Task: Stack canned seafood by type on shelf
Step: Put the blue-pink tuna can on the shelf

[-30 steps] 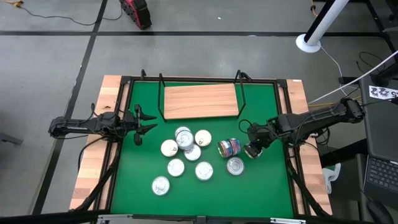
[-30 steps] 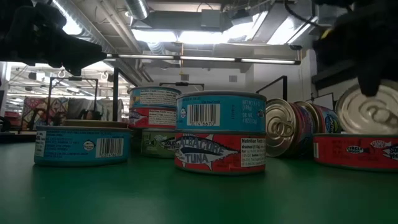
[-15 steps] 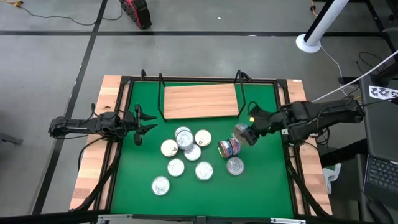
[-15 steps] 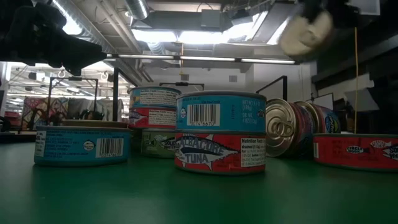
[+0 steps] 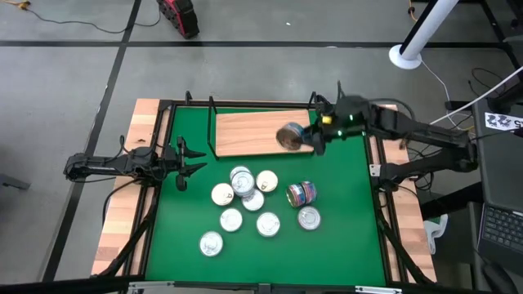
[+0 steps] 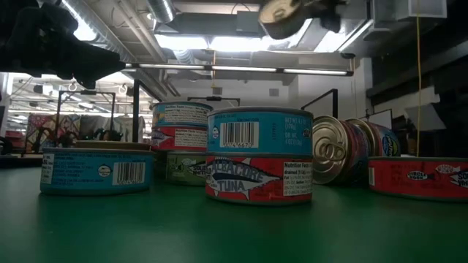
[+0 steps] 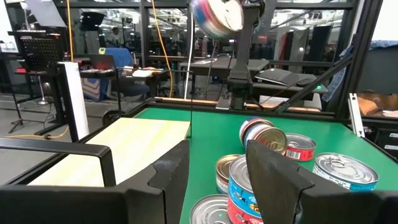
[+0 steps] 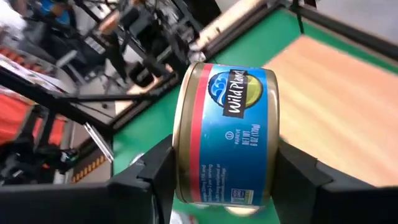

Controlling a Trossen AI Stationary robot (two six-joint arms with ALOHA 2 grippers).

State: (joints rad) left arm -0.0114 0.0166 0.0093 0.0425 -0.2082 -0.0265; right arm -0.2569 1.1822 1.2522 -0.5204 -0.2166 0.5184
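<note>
Right wrist view alone shows the label: fingers clamp a blue-and-red tin across its flat ends. High view puts the right gripper over the shelf, up from the mat a second ago; left gripper waits, fingers parted, near the loose tins

the held can is cut off by the low view's top edge and blurred there. in the cluster of tins, lower cans are covered by upper ones (their labels cannot be read from above). small print on the stacked tins stays illegible.
</note>
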